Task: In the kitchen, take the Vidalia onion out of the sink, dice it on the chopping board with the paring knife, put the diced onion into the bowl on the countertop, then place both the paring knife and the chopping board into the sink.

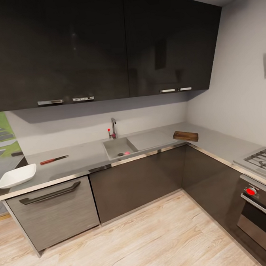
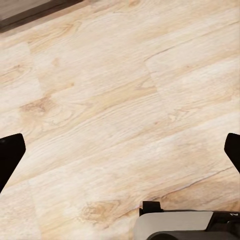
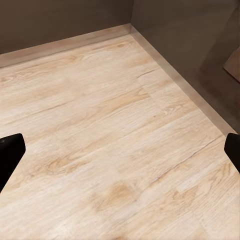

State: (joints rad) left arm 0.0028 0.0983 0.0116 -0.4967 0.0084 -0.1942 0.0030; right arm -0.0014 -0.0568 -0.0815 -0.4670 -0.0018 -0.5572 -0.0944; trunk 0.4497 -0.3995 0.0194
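Observation:
In the head view the steel sink point(image 1: 117, 146) is set in the grey countertop point(image 1: 83, 158), with the pinkish Vidalia onion point(image 1: 127, 153) lying in its basin near the drain. The dark chopping board point(image 1: 185, 136) lies on the counter right of the drainboard. Left of the sink lies the paring knife point(image 1: 54, 159), and the white bowl point(image 1: 17, 175) sits at the counter's left end. My left gripper point(image 2: 120, 152) and right gripper point(image 3: 120, 150) both hang open over the pale wooden floor, far from the counter, holding nothing.
A chrome faucet point(image 1: 113, 128) with a red knob stands behind the sink. Dark cabinets run below and above the L-shaped counter. A stove with red knobs point(image 1: 262, 167) occupies the right side. Wooden floor point(image 1: 148, 239) stretches between me and the cabinets.

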